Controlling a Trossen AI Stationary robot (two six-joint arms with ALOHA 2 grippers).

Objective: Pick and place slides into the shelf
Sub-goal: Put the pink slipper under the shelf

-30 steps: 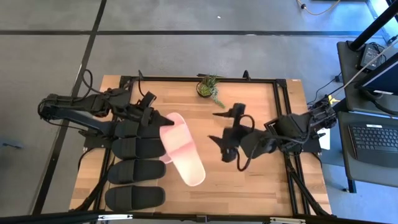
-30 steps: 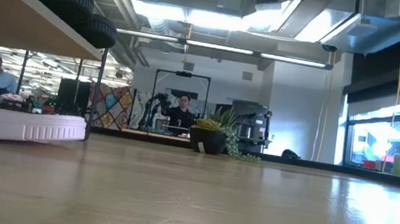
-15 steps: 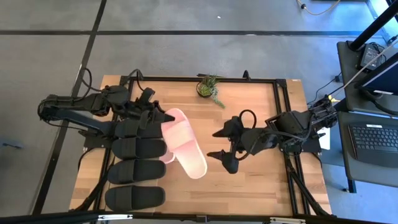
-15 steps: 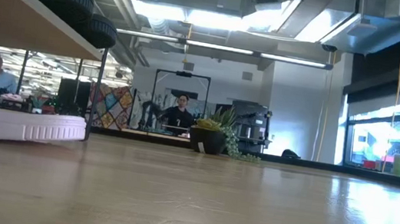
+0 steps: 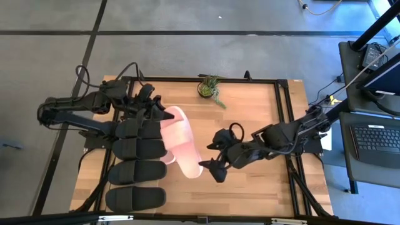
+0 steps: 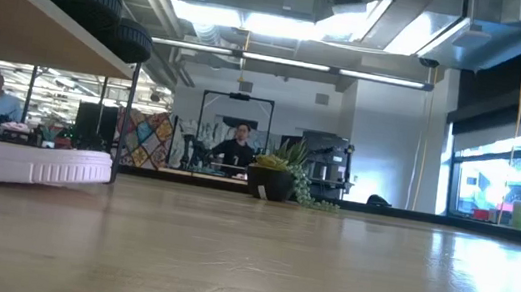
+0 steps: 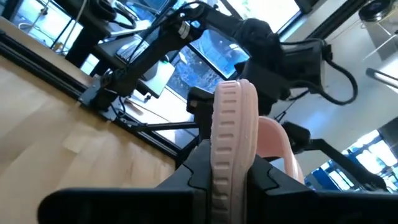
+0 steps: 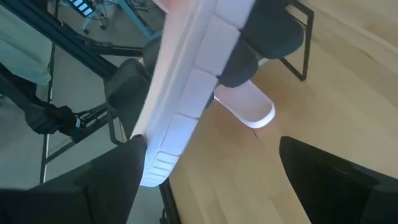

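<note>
Pink slide: pale pink, ribbed sole edge, held tilted above the table beside the black slides on the shelf.
Left gripper: fingers clamped on its toe end.
Right gripper: fingers spread apart at the heel end.

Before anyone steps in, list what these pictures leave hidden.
- The shelf: from above, black slides cover its top; the low view cuts it off at the left edge.
- Second pink slide: mostly hidden under the lifted pink slide.
- Right gripper: whether its fingers touch the lifted slide's end.
- Left gripper: the slide it holds runs off the wrist picture's bottom edge.
</note>
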